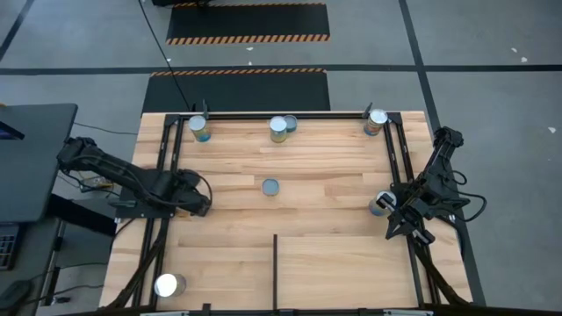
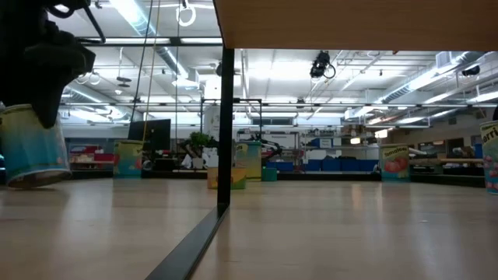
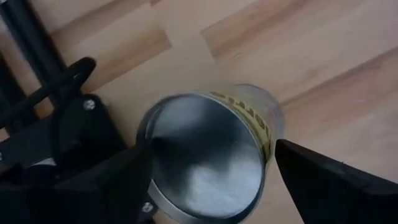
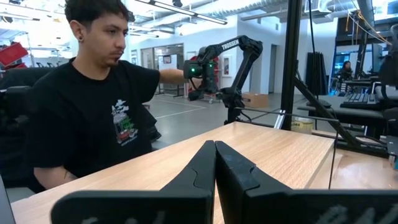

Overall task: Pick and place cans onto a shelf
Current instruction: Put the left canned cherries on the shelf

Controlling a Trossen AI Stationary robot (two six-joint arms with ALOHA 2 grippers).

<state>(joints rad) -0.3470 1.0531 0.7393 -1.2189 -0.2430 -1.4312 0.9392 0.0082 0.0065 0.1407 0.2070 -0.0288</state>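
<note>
My left gripper [image 1: 200, 204] stands by the left black bars, pointing steeply down and shut on a can [image 3: 205, 162] with a silver top and a yellow-green label. In the low view this can [image 2: 31, 148] stands tilted under the dark gripper [image 2: 50, 62]. Other cans stand upright on their bases: four along the far edge [image 1: 199, 127], [image 1: 281, 127], [image 1: 376, 121], one mid-table [image 1: 270, 186], one by the right arm [image 1: 379, 204]. One can [image 1: 167, 285] stands on the table [image 1: 351, 263] at its near left corner. My right gripper [image 4: 215, 163] waits shut at the table's right edge [image 1: 399, 228]. My left gripper has the can between its two fingers [image 3: 118, 180], one on each side of it just below the top rim [image 3: 148, 149]. The fingers come from above, slanting a little. The can is tilted; its low edge [image 2: 15, 185] is at the table, touching or not I cannot tell.
Black metal bars run along the table's left [image 1: 162, 175] and right [image 1: 399, 167] sides, and a short divider bar [image 1: 275, 268] splits the near section. Bare wood lies between the mid-table can and the divider. A person sits beyond the table [image 4: 93, 106].
</note>
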